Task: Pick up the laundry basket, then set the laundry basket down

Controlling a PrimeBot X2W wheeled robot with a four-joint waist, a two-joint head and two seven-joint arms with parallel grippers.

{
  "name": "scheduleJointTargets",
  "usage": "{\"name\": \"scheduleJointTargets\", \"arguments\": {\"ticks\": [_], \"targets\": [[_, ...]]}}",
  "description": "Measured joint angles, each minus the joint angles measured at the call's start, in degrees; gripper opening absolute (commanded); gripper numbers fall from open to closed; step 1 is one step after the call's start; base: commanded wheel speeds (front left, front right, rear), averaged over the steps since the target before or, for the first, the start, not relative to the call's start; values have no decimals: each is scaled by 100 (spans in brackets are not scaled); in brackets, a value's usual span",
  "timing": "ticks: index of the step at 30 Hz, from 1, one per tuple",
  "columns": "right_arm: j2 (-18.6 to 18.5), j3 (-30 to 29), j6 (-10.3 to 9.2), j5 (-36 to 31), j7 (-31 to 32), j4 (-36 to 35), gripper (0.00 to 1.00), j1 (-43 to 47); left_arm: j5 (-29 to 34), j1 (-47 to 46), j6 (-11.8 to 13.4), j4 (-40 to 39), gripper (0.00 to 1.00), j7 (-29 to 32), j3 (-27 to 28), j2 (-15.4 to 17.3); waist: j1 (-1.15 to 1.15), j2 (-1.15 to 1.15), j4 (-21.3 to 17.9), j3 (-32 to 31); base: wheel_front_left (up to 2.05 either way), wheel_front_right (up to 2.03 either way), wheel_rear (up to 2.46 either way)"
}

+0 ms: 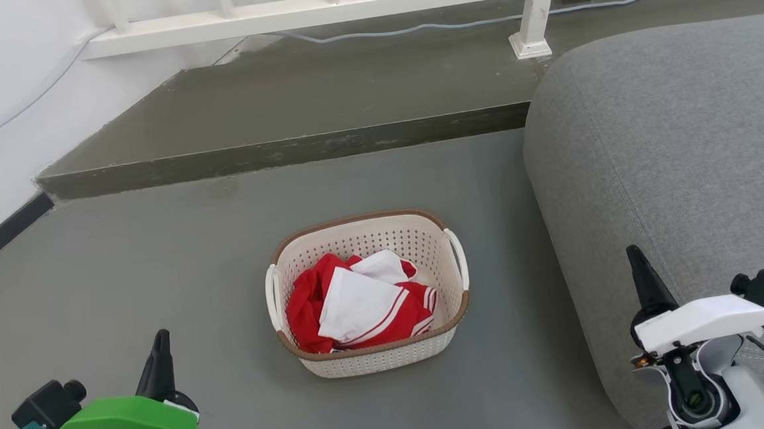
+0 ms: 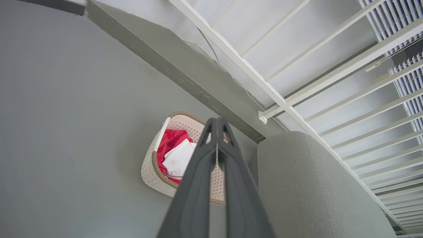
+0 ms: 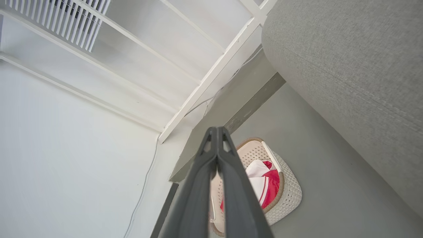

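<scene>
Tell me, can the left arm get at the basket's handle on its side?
Probably yes: bare floor lies between the left gripper and the basket, whose handle faces it. The shut fingers would need opening first.

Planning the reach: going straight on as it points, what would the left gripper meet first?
Likely the laundry basket, at its far rim: the left gripper lines up with it in its wrist view. Depth is unclear; it might pass over to the step.
</scene>
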Motion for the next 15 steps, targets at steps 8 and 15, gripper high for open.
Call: {"name": "scheduleJointTargets", "arguments": {"ticks": [8, 15], "targets": [[15, -186, 35, 570, 157, -22, 0, -3, -533, -6, -8, -19, 0, 148, 118, -1, 0, 0, 8, -20, 0, 0, 0], [40, -347, 73, 1042, 301, -46, 0, -5, -1067, -21, -11, -36, 0, 301, 180, -1, 0, 0, 14, -36, 0, 0, 0]]}}
